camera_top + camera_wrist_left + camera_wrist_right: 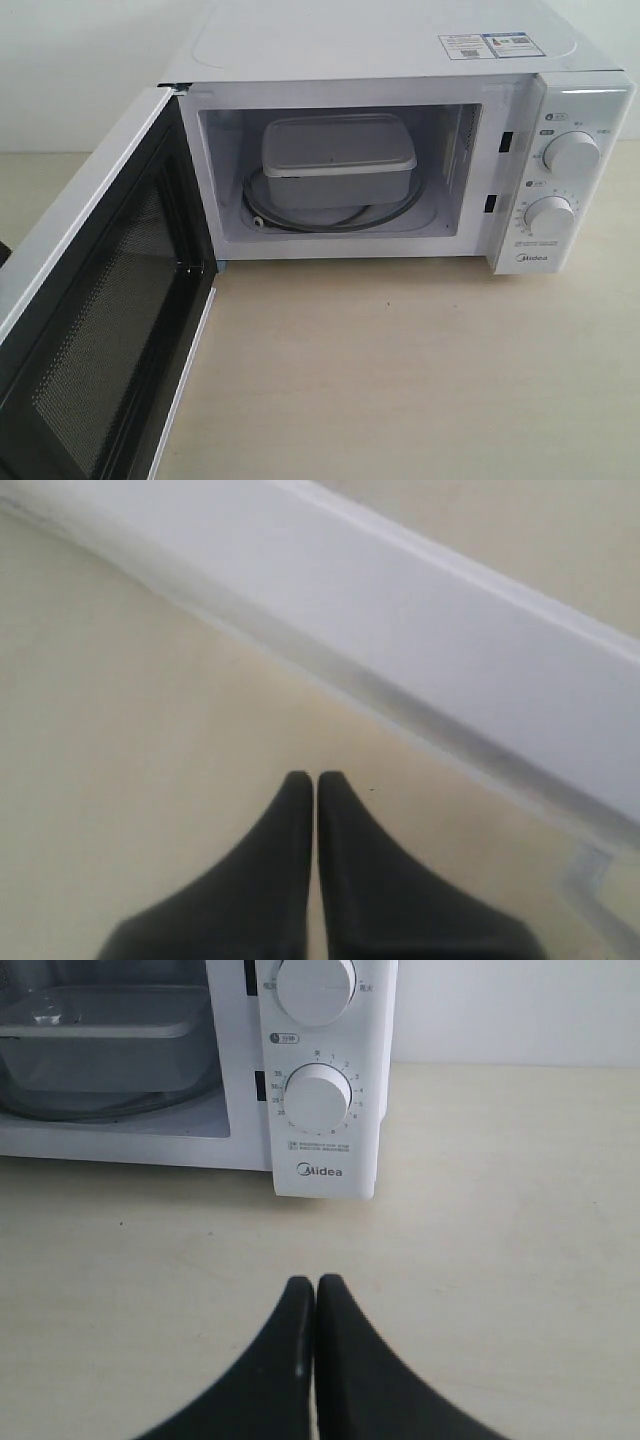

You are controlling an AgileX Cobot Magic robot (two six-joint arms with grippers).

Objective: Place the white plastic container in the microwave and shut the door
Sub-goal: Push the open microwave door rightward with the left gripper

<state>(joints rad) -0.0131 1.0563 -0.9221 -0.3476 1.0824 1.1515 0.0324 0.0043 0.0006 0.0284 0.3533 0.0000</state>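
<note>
The left claw (316,777) is closed, tips touching, holding nothing, over the table (120,730) near a white edge (420,620). The right claw (316,1282) is likewise closed and empty, low over the table, facing the microwave (350,40) dial panel. The container (338,160) sits inside the microwave on the turntable (300,218). The door (90,330) stands wide open on the left.

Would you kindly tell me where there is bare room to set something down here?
The tabletop in front of the microwave is bare, bordered on one side by the open door. A bare strip also lies beside the dials. Inside is crowded: the white plastic container covers most of the turntable.
</note>
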